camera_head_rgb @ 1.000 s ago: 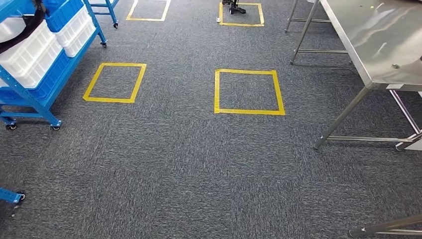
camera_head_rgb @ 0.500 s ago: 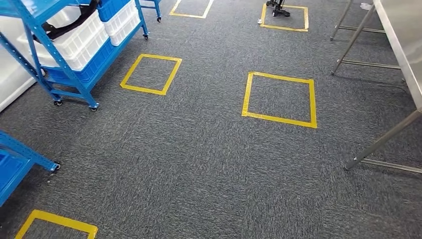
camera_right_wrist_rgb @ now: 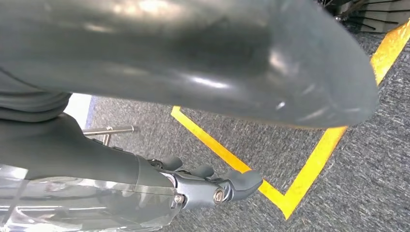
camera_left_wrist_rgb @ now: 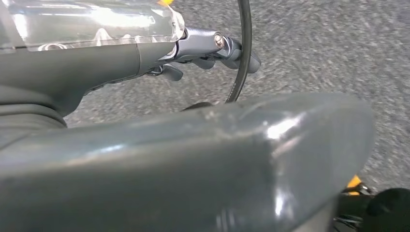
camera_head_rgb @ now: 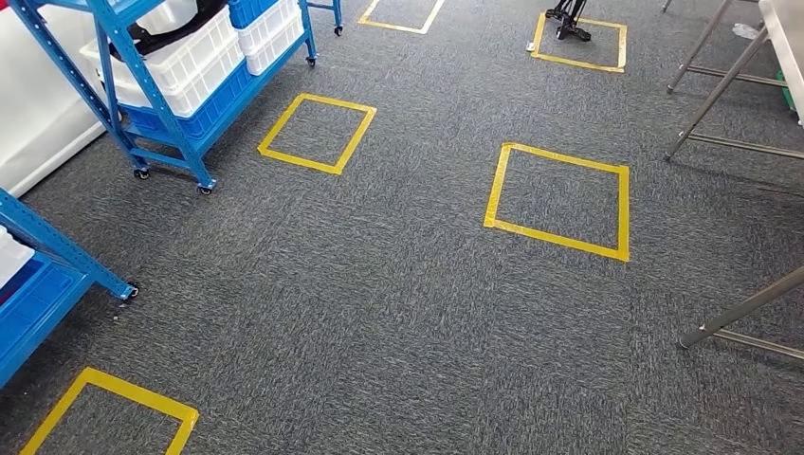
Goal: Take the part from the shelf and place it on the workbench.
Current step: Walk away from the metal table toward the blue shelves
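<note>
Fingers of the left hand lie stretched out with nothing between them, above grey carpet; right hand fingers likewise extended, holding nothing, over a yellow tape line. Part: cannot tell which item it is. Blue shelf at far left carries white bins. Yellow tape squares mark the floor. Steel tabletop corner and its legs at right.

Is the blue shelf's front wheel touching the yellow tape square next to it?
Apart. The head view shows bare carpet between the blue shelf's front wheel and the yellow tape square.
</note>
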